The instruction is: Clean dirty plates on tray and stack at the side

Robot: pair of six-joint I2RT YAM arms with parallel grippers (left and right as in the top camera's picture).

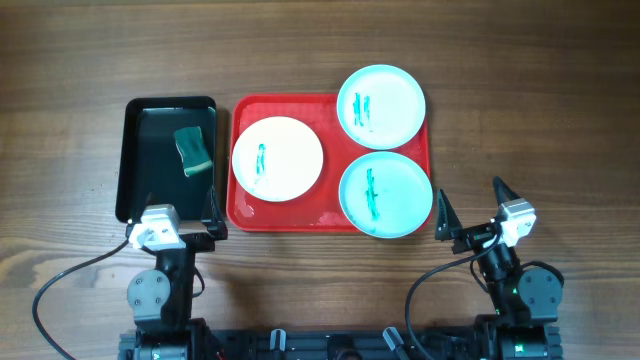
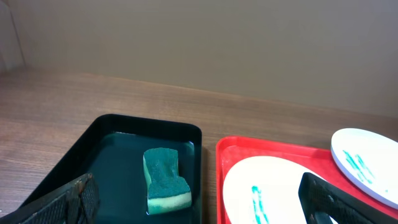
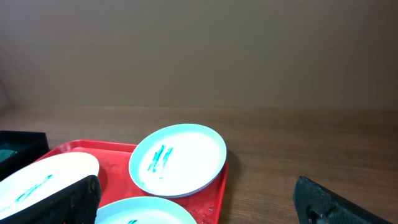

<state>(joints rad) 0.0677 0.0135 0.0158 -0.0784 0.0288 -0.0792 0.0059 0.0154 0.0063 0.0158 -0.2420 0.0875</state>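
Observation:
The red tray (image 1: 331, 128) lies at the table's middle and carries three plates, each with green smears. The cream-white plate (image 1: 277, 158) is on its left. One turquoise plate (image 1: 381, 106) overhangs the far right corner, and the other (image 1: 385, 194) overhangs the near right corner. My left gripper (image 1: 180, 208) is open and empty, near the tray's front left corner. My right gripper (image 1: 471, 203) is open and empty, right of the near turquoise plate. The left wrist view shows the cream plate (image 2: 267, 186) and the tray (image 2: 227, 162). The right wrist view shows the far turquoise plate (image 3: 180, 158).
A black tray (image 1: 128, 160) stands left of the red tray and holds a green sponge (image 1: 193, 150), which also shows in the left wrist view (image 2: 166, 180). Bare wooden table lies right of the red tray.

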